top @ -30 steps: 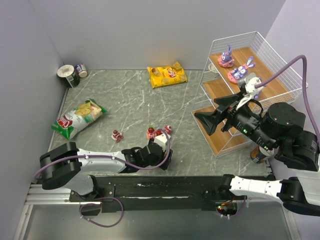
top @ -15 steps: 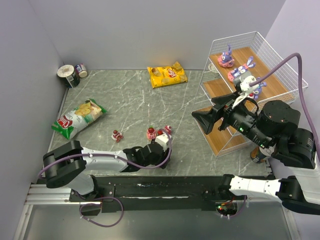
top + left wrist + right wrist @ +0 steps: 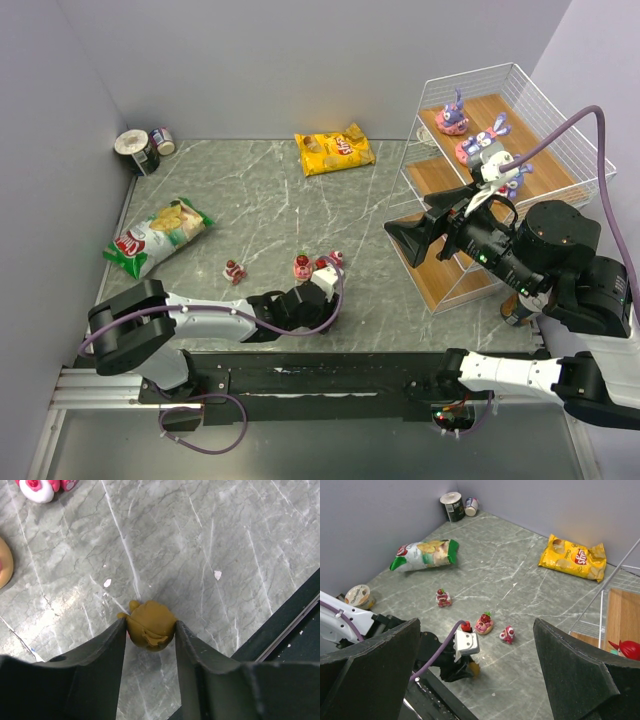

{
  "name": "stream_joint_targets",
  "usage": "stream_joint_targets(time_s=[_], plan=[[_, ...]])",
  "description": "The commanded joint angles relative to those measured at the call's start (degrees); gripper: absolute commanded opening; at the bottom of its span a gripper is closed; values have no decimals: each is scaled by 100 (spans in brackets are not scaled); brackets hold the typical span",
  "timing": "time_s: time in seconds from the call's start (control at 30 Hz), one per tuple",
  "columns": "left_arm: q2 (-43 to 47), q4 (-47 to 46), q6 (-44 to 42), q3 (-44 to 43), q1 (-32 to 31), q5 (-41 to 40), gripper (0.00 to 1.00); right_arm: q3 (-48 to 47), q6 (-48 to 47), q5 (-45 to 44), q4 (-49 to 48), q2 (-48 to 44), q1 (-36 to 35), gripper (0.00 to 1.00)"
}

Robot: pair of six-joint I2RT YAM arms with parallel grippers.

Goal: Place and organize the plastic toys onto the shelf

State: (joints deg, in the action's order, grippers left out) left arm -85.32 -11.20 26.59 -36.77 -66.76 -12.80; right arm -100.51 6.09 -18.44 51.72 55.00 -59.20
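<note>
In the left wrist view, a small mustard-olive fruit toy [image 3: 150, 621] sits on the marble table, and my left gripper [image 3: 150, 626] is shut on it with both fingers pressing its sides. From above, the left gripper [image 3: 322, 303] lies low by the table's near edge. Pink and red cake toys [image 3: 302, 265] [image 3: 335, 259] [image 3: 234, 271] stand just beyond it. Three purple bunnies [image 3: 452, 118] [image 3: 480, 143] sit on the shelf's [image 3: 545, 165] top board. My right gripper [image 3: 410, 240] hangs wide open and holds nothing, in front of the shelf's lower boards, looking down on the toys [image 3: 484, 623].
A yellow chip bag [image 3: 335, 150] lies at the back centre and a green one [image 3: 158, 235] at the left. Two cans [image 3: 138, 150] stand in the far left corner, another can [image 3: 357, 595] by the left arm. The black base rail [image 3: 300, 375] borders the near edge.
The left gripper's fingers have come together onto the mustard toy. The right arm shifted slightly left from the shelf, then held still with its jaws wide.
</note>
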Motion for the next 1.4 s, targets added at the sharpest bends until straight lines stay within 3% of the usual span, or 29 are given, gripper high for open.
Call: stream_joint_targets(time_s=[0.0, 0.2, 0.6, 0.9, 1.37], plan=[[-90, -225, -75, -155, 23, 111, 38, -206, -64, -116, -84, 46, 5, 100], [-108, -6, -93, -461, 67, -100, 19, -258, -90, -143, -75, 54, 14, 100], [-589, 1576, -321, -2851, 593, 242, 10, -232, -213, -345, -259, -77, 14, 100], [-1654, 2578, -1093, -5459, 1050, 760, 10, -109, -371, -643, -593, -271, 14, 100], [-3271, 2869, -1648, -8459, 1385, 1200, 14, -21, -415, -898, -787, -394, 22, 100]])
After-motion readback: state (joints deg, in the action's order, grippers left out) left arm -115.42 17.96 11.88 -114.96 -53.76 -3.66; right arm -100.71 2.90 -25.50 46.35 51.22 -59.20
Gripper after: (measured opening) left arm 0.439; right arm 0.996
